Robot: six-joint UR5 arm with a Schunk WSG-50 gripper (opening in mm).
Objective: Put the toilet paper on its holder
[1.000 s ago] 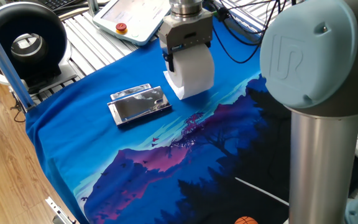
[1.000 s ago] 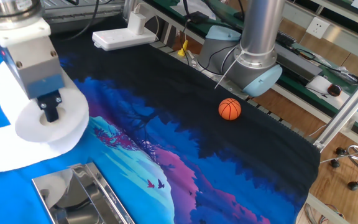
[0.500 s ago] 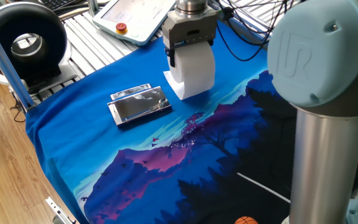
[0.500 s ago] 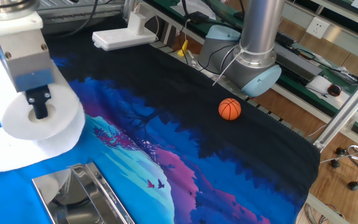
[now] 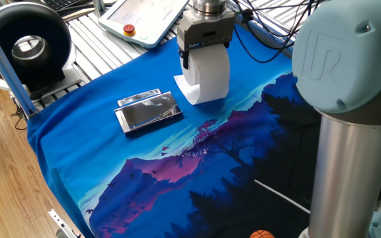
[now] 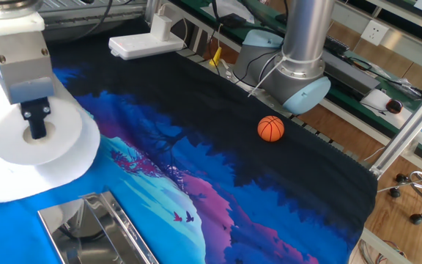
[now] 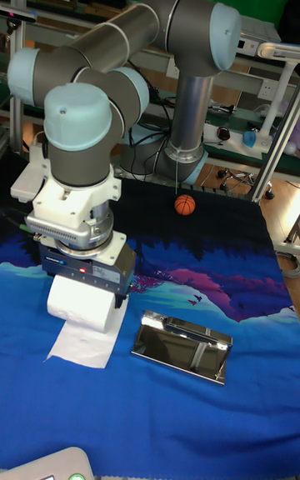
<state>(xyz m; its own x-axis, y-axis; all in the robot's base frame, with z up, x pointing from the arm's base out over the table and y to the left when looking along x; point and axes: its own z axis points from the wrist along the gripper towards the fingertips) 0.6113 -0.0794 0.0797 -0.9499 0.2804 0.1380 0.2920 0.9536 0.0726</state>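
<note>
My gripper (image 5: pixel 202 65) is shut on the toilet paper (image 5: pixel 211 76), a white roll hanging under it just above the blue cloth. In the other fixed view one black finger (image 6: pixel 35 123) reaches down over the roll's (image 6: pixel 61 143) hollow core, and the second finger is hidden behind the roll. A loose sheet (image 6: pixel 6 183) trails down onto the cloth. The holder (image 5: pixel 149 110), a shiny silver rectangle with folded edges, lies flat to the left of the roll and apart from it. The tall fixed view shows the roll (image 7: pixel 79 303) left of the holder (image 7: pixel 183 347).
An orange ball (image 6: pixel 270 128) rests on the dark part of the cloth near the arm's base (image 6: pixel 302 81). A white pendant with a red button (image 5: pixel 144 16) and a black round device (image 5: pixel 28 43) lie beyond the cloth's far edge. A white power strip (image 6: pixel 149 42) is at the back.
The gripper has carried the roll a short way to the left in one fixed view, slightly farther from the holder. The sheet still trails on the cloth and the holder has stayed put.
</note>
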